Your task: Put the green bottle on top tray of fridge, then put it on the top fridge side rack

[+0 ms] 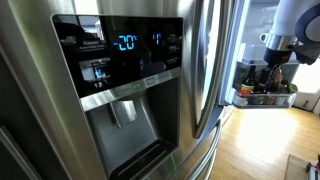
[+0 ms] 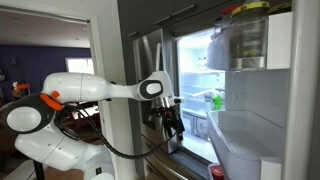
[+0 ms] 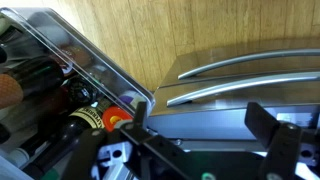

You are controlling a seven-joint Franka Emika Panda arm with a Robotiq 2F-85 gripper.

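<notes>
Hanging before the open fridge on the white arm, the gripper has its jaws spread wide with nothing between them. The green bottle sits on a lit shelf inside, toward that shelf's right edge, apart from the gripper. In the wrist view the fingers frame two long steel handles and the wooden floor. Dark bottles lie in a clear bin at the left.
</notes>
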